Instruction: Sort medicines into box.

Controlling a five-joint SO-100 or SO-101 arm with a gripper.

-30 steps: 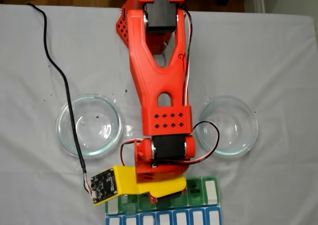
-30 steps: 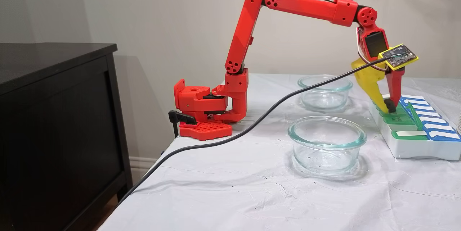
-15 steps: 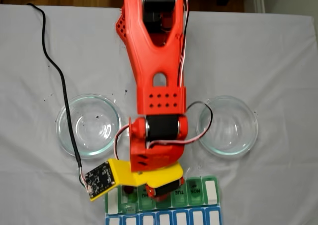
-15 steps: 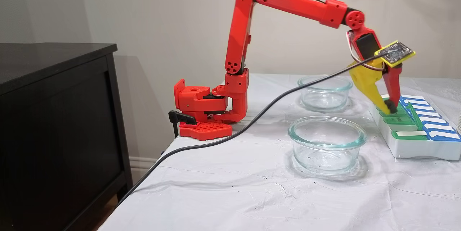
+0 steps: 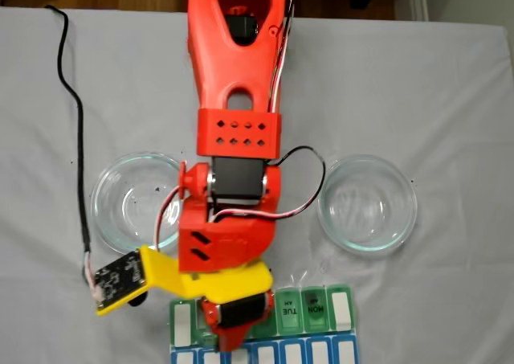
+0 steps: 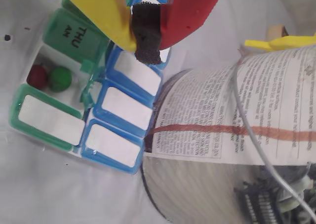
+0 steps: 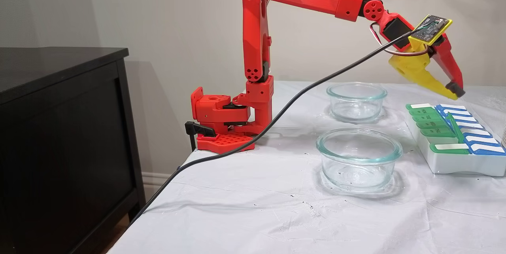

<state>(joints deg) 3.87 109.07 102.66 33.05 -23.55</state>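
Note:
The box [image 5: 315, 309] lies at the near table edge, with green lids and a blue row [image 6: 118, 150]. In the wrist view one green compartment stands open and holds two medicines, a dark red ball [image 6: 37, 76] and a green ball [image 6: 60, 79]. My gripper [image 7: 456, 91] hangs shut in the air above the box [image 7: 458, 163], tilted outward. Its yellow and red fingers meet on a black foam pad, and nothing shows between them [image 6: 147, 48]. From above, the gripper [image 5: 229, 340] covers the left part of the green row.
Two round clear glass dishes [image 5: 140, 203] [image 5: 367, 203] sit on the white cloth either side of the arm. A black cable [image 5: 76, 123] trails to the wrist camera. A paper-wrapped cylinder [image 6: 222, 135] stands beside the box. A dark cabinet [image 7: 59, 127] stands left of the table.
The gripper has risen off the box's green row and swung outward over the box, still shut. The arm's upper link has straightened upright.

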